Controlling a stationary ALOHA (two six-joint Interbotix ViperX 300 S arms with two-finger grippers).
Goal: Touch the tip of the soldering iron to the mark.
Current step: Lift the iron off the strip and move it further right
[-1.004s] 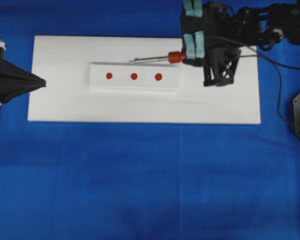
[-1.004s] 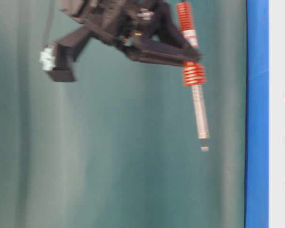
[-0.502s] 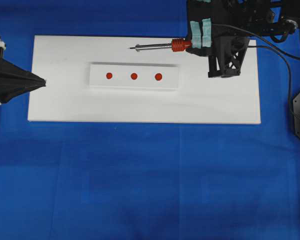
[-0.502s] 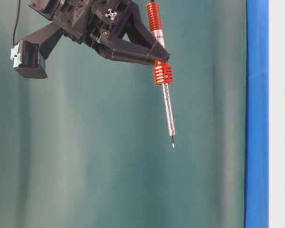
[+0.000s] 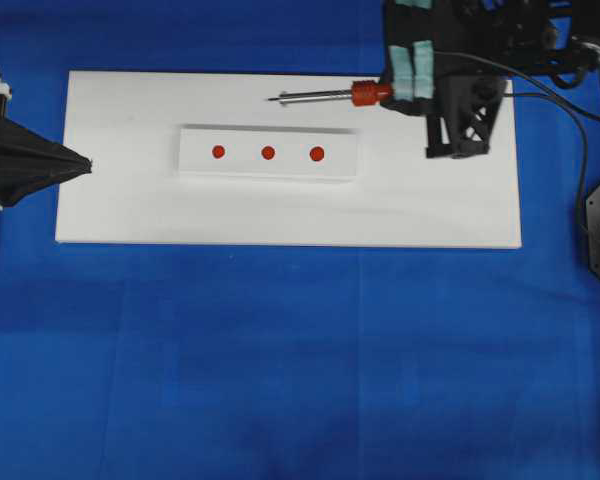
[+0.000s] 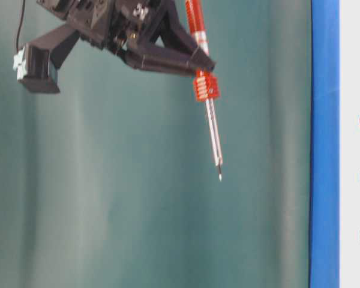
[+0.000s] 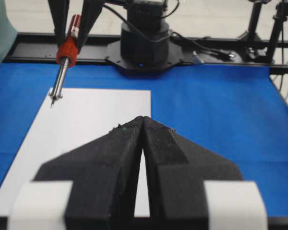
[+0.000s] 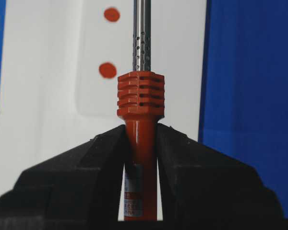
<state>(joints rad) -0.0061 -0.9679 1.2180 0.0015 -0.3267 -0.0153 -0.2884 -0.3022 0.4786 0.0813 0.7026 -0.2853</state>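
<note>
**Iron lifted, tip not on a dot yet**

On the left, my left tool (image 5: 75, 163) hovers high over the white board's (image 5: 130, 215) edge, its jaws pressed together and holding nothing. In the middle sit three red dots (image 5: 268, 153) on a raised strip (image 5: 340, 165). On the right, my right tool (image 5: 417, 88) is clamped on the soldering iron (image 5: 325, 96). It has drifted up and away from the dots in the last second, so I must bring the tip back down.

My right wrist view cuts the iron (image 8: 140, 110) off above its collar, so I can't see its tip.
</note>
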